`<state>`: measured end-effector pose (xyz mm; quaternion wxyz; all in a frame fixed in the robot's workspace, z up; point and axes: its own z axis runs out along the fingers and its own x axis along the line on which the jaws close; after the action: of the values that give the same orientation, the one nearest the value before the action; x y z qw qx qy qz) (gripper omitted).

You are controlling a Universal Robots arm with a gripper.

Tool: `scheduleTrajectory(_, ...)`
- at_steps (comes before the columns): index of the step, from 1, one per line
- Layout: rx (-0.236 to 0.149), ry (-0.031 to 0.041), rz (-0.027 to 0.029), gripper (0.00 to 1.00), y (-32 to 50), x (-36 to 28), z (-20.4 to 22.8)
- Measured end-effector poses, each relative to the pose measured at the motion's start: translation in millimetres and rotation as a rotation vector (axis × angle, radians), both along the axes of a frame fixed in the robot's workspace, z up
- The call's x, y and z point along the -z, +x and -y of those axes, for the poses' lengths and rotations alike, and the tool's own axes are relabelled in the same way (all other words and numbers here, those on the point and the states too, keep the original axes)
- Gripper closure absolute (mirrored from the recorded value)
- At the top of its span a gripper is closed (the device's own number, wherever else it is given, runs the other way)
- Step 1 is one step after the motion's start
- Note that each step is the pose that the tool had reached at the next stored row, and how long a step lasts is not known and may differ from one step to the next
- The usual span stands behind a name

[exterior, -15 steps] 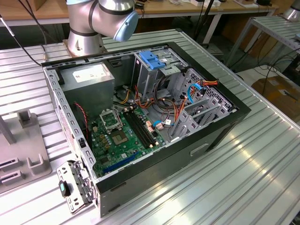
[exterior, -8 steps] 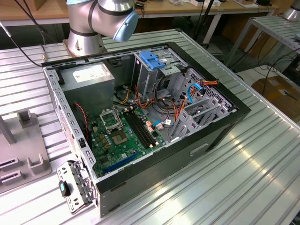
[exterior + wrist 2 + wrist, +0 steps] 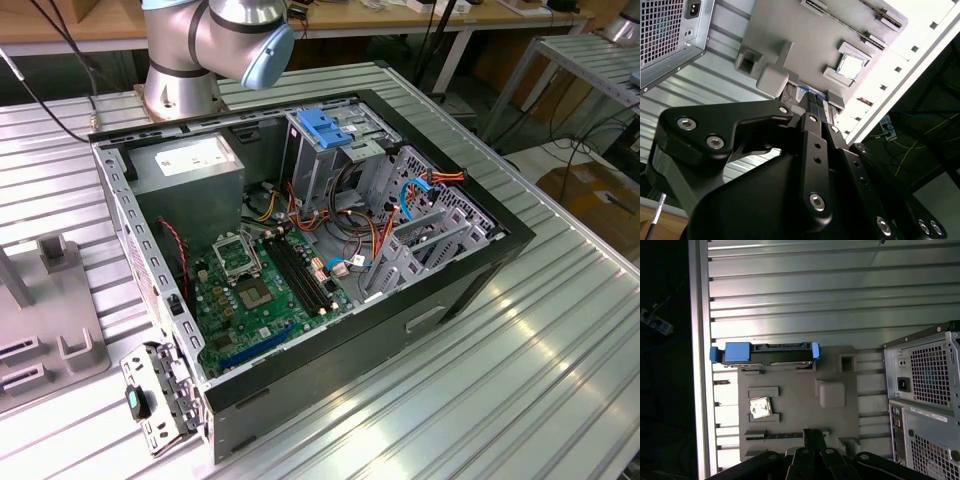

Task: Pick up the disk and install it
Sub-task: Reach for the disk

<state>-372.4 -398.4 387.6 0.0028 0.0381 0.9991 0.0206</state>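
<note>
The disk [image 3: 765, 351] stands on its long edge in a slot along one side of a grey fixture plate [image 3: 800, 395], with its blue carrier frame showing at both ends. In the second wrist view a sliver of the disk [image 3: 805, 95] shows just past the tip of the gripper [image 3: 812, 116]. In the first wrist view the gripper [image 3: 812, 434] hangs over the opposite side of the plate, apart from the disk. It is closed, and nothing is seen in its hold. A small square silver chip [image 3: 760, 407] sits in a recess of the same plate.

The plate lies on a ribbed aluminium bench [image 3: 790, 290], just beside the perforated rear of a computer case [image 3: 925, 390]. In the exterior view the case [image 3: 450, 290] lies on its side with its cover off. Inside are a green motherboard [image 3: 260, 290], a grey power-supply box [image 3: 190, 165] and a metal drive cage [image 3: 320, 170] topped by a light-blue bracket [image 3: 325, 128]. The arm [image 3: 215, 40] stands behind the case.
</note>
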Motion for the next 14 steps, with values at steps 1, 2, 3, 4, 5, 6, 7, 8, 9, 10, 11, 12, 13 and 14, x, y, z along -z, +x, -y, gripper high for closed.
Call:
scheduleTrajectory(1,0.000,-0.0002,-0.0131,0.89,0.0,0.6,0.0)
scheduleTrajectory(2,0.000,-0.0004,-0.0297,0.89,0.0,1.5,0.0)
scheduleTrajectory(3,0.000,-0.0003,-0.0324,0.89,-0.1,1.7,0.0)
scheduleTrajectory(4,0.000,-0.0004,-0.0327,0.89,-0.1,1.7,0.0)
scheduleTrajectory(5,0.000,-0.0005,-0.0333,0.89,0.0,1.6,0.0)
scheduleTrajectory(6,0.000,-0.0005,-0.0334,0.89,0.0,1.6,0.0)
scheduleTrajectory(7,0.000,-0.0005,-0.0334,0.89,0.0,1.7,0.0)
scheduleTrajectory(8,0.000,-0.0004,-0.0333,0.89,0.0,1.7,0.0)
scheduleTrajectory(9,0.000,-0.0006,-0.0333,0.89,0.0,1.9,0.0)
scheduleTrajectory(10,0.000,-0.0006,-0.0333,0.89,-0.5,2.6,0.1)
scheduleTrajectory(11,0.000,-0.0006,-0.0334,0.89,-1.8,3.6,0.0)
scheduleTrajectory(12,0.000,-0.0007,-0.0334,0.89,-3.1,4.2,0.0)
scheduleTrajectory(13,0.000,-0.0006,-0.0333,0.89,-4.4,4.9,0.0)
scheduleTrajectory(14,0.000,-0.0006,-0.0333,0.89,-5.7,5.7,-0.1)
